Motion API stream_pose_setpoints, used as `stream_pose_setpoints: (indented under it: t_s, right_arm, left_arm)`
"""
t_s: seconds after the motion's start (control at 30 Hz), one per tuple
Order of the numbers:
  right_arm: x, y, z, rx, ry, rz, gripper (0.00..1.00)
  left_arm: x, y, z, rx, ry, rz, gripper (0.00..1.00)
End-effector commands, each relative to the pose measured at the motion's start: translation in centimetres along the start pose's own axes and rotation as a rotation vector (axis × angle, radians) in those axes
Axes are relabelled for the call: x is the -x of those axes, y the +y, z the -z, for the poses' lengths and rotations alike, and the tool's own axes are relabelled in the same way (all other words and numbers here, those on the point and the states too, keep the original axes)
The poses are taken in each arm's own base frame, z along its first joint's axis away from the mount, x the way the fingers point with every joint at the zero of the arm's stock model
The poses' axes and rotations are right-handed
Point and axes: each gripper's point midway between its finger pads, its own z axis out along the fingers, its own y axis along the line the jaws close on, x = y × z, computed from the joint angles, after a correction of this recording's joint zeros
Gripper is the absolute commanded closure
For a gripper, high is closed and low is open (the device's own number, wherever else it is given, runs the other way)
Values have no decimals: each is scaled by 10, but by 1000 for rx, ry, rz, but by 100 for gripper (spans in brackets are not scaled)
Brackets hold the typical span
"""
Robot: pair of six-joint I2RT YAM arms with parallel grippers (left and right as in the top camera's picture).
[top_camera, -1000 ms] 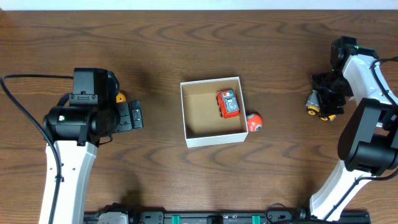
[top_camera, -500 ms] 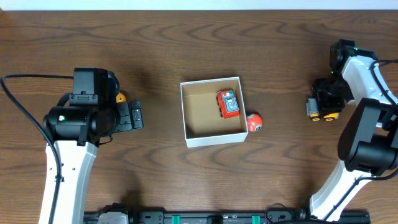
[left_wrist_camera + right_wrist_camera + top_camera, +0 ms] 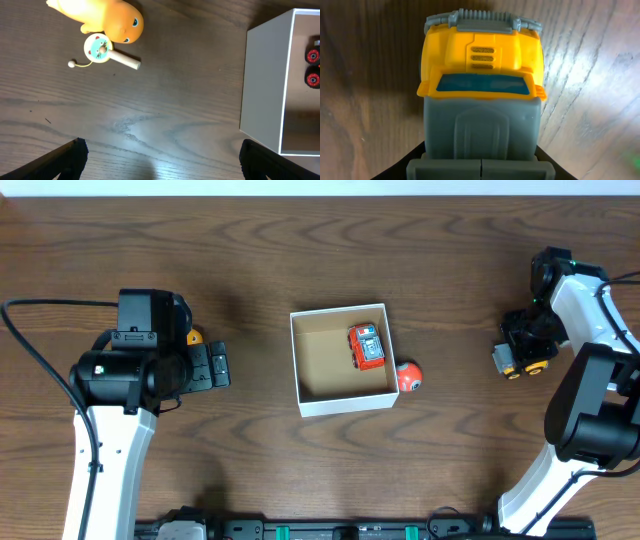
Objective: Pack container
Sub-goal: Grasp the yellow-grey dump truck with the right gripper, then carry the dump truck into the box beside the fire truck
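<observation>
Right gripper (image 3: 524, 343) hangs low over a truck (image 3: 482, 100), a yellow-and-grey toy that fills its wrist view. Its dark fingers (image 3: 404, 168) show only at the bottom corners of that view, one on each side of the grey body. They press the truck between them. From above, the truck's grey end and a yellow wheel stick out from under this gripper, on the side facing the middle of the table (image 3: 300, 470).

Left gripper (image 3: 165, 167) is spread wide. Its two fingertips (image 3: 70, 156) sit at opposite bottom corners of its wrist view, with only bare wood between them.

Between the two grippers lies the container (image 3: 343, 405), near the left one and well apart from the right one. In the left wrist view its white wall stands off to the right of the fingertips.

A red car (image 3: 366, 346) lies inside, by the wall nearest the right gripper. An orange-red ball (image 3: 408, 377) rests outside, against the corner on that same side.

Beyond the left fingertip in the wrist view lies an orange toy (image 3: 107, 20). A small round rattle (image 3: 98, 48) with a teal face and a wooden stick lies right against it. Neither touches the gripper.
</observation>
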Motion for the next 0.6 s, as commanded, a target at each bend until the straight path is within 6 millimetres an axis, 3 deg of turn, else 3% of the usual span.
stream_pose_setpoints:
  t_s: [0.0,0.07,0.23,0.33,0.47,0.57]
  right_arm:
    - [-6,-15,-23,-85,30,105,82]
    - [-6,-15,-21,-80,30,144,98]
    - [-3,-8,-12,-59,-12,233,99]
    - [-6,12,3,21,-62,370,99]
    - [-22,43,42,160,-169,570,99]
    - [-52,64,87,288,-267,746,99]
  left_arm:
    - [5,-2,5,-7,-18,1,2]
    - [5,-2,5,-7,-18,1,2]
    - [5,-2,5,-7,-18,1,2]
    - [6,-2,5,-7,-19,1,2]
    - [6,-2,5,-7,-18,1,2]
    - [6,-2,5,-7,-18,1,2]
